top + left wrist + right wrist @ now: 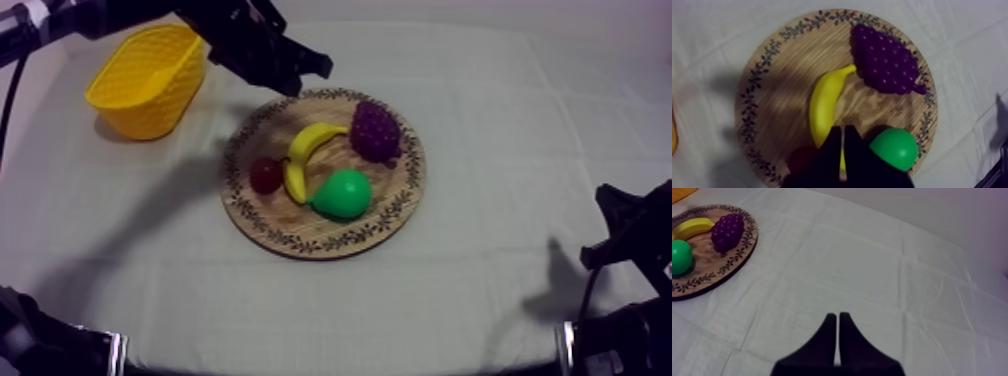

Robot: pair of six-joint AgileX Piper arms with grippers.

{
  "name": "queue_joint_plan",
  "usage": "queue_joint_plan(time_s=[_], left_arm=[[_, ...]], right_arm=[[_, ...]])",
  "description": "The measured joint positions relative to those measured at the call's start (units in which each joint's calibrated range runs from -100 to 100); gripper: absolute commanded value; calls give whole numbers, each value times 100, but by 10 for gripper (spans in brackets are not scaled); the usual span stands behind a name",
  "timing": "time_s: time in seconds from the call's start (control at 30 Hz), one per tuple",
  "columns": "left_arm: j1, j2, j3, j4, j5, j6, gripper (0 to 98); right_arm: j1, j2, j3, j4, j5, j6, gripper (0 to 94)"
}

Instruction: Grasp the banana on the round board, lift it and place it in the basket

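Note:
The yellow banana (303,156) lies in the middle of the round wooden board (330,244), between a small red fruit (265,175), purple grapes (376,130) and a green pear (343,194). My left gripper (308,78) hovers over the board's far rim, beside the yellow basket (150,80). In the left wrist view its fingers (833,145) lie together as a narrow wedge above the banana (824,102), shut on nothing. My right gripper (838,321) is shut too, low over bare cloth well to the right of the board (732,263).
The basket stands at the table's far left, open side up and tilted. The right arm (625,225) rests at the lower right edge. Wide stretches of grey-white cloth surround the board to the front and right.

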Motion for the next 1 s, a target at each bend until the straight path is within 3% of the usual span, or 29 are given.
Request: queue_joint_plan(time_s=[0.47,1.0], left_arm=[[326,297,-276,-84,-88,401,53],[147,387,170,-59,-276,152,168]], right_arm=[[-12,0,0,0,0,0,2],[-12,0,0,0,-7,-9,2]])
